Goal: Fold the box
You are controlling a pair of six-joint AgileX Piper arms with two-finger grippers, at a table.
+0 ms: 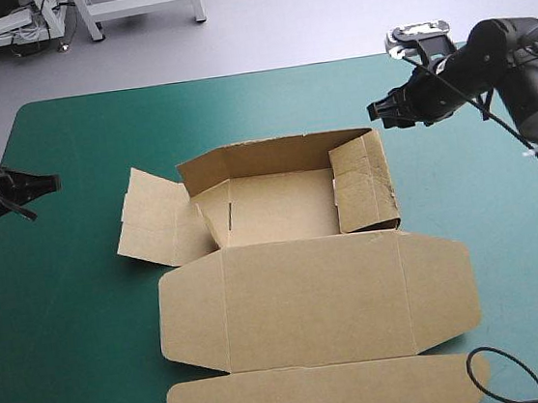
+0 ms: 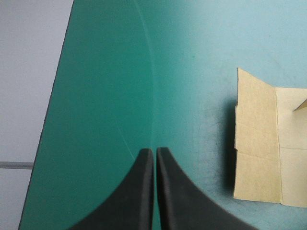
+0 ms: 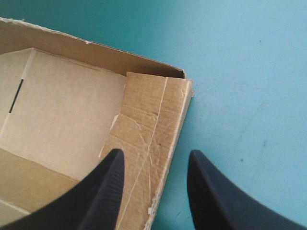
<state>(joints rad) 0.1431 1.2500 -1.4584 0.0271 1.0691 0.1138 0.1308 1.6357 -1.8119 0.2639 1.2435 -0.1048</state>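
The box (image 1: 304, 256) lay mid-desk (image 1: 60, 332), its empty tray long from left to right and its lid (image 1: 315, 303) flat toward the near edge. The right pincer (image 1: 375, 110), fingers apart, hovered over the tray's far right corner beside the raised right wall (image 1: 364, 186). The left pincer (image 1: 53, 183), fingers pressed together, hung well apart from the left flap (image 1: 156, 229), which lay flat and was judged yet to be raised.
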